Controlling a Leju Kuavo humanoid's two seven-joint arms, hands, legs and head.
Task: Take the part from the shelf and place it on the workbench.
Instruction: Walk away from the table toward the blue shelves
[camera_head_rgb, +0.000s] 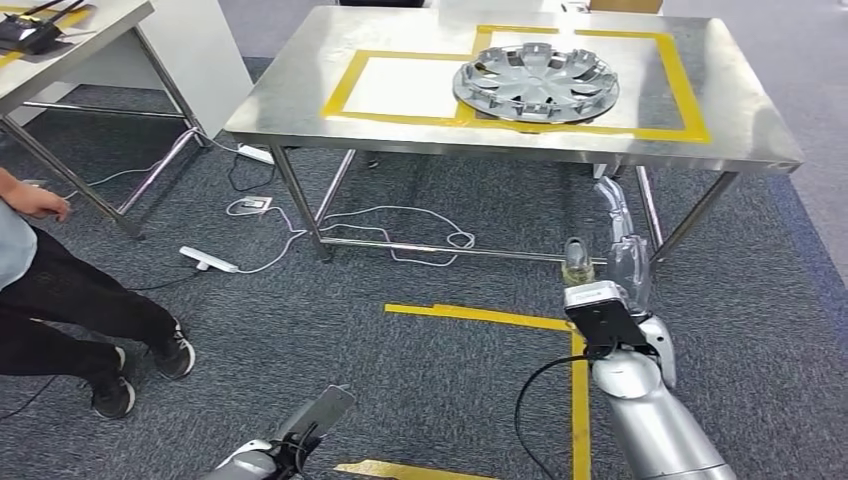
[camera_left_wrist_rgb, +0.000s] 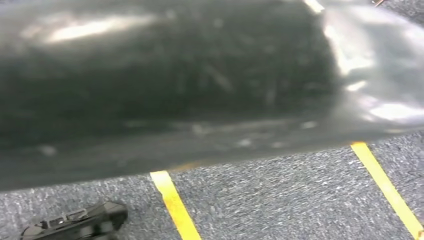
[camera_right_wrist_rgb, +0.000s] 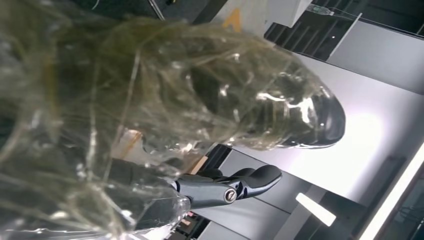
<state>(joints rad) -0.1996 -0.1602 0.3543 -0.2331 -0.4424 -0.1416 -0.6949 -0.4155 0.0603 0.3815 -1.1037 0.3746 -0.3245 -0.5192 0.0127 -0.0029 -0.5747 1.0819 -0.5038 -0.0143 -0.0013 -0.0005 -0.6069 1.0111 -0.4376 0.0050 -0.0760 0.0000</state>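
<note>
The hubcap (camera_head_rgb: 536, 83) is a round silver wheel cover with curved spokes and a silver centre, lying flat on the steel worktop (camera_head_rgb: 300, 95) inside a rectangle of yellow tape (camera_head_rgb: 352, 82). It sits well apart from the right robot hand (camera_head_rgb: 612, 262), at about eleven o'clock from it; that robot hand hangs below the worktop's near edge with its fingers apart, empty. I cannot tell how the left robot hand is set.
</note>
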